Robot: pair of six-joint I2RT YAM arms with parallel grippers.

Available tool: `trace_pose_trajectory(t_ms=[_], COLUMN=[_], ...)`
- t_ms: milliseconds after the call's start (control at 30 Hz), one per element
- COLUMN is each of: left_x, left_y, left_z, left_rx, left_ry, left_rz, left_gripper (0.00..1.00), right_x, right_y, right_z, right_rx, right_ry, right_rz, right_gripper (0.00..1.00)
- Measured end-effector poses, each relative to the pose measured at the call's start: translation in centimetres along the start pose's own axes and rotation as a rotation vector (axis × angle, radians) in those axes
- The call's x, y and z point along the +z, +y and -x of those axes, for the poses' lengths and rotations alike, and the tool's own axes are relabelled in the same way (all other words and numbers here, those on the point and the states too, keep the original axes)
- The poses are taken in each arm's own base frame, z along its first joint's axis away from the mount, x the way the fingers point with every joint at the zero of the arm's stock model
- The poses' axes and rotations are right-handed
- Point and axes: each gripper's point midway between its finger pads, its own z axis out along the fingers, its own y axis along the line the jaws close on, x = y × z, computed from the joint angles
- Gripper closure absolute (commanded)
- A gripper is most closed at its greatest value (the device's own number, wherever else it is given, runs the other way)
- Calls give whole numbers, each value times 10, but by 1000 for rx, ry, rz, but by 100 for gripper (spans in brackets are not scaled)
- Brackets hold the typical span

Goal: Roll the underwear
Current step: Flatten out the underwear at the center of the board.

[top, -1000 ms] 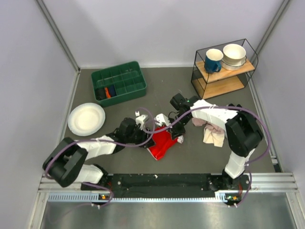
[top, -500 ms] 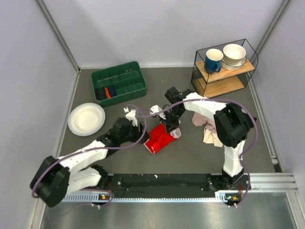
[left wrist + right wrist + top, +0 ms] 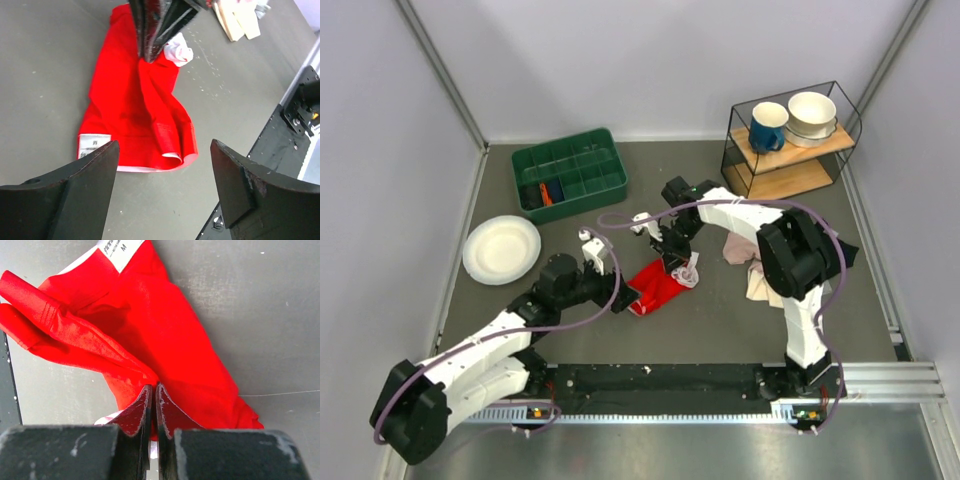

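Note:
The red underwear (image 3: pixel 656 288) lies crumpled and partly folded on the grey table, with a white label at its near edge. In the left wrist view the underwear (image 3: pixel 132 107) is just ahead of my left gripper (image 3: pixel 164 150). My left gripper (image 3: pixel 623 297) is open and empty, its fingers wide apart at the near-left end. My right gripper (image 3: pixel 678 260) is shut on a fold of the underwear (image 3: pixel 170 330) at its far end, fingertips pinched together (image 3: pixel 152 388). It also shows in the left wrist view (image 3: pixel 151 52). A bit of white trim (image 3: pixel 178 50) sticks out beside it.
A pink-and-beige cloth (image 3: pixel 761 275) lies right of the underwear. A green compartment tray (image 3: pixel 570 172) stands at the back left, and a white plate (image 3: pixel 501 249) lies at the left. A wire shelf (image 3: pixel 790 140) with a blue mug and white bowls stands at the back right.
My left gripper has risen above the underwear. My right gripper has moved a little left and away with the fabric, stretching the underwear longer and narrower.

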Motion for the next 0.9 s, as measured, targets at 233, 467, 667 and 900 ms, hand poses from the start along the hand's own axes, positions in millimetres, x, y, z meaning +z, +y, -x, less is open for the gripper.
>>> trace_pose_trajectory(t_ms=[233,467,667,900], left_x=[11,24,35,40], left_y=[-20,-33,-33,-12], left_z=[-13,-13,-20,-43], left_rx=[73,164,217,234], left_ry=[55,135,197,310], left_rz=[-120,-115,-71,47], left_gripper=[4,5,15,30], right_x=[1,0,1,1], right_y=[-2,-3,-3,-3], right_z=[-1,0,0,0], right_rx=[23,26,28,37], right_ry=[3,0,0,1], right_rz=[4,3,4,5], right_gripper=[100,100,100,100])
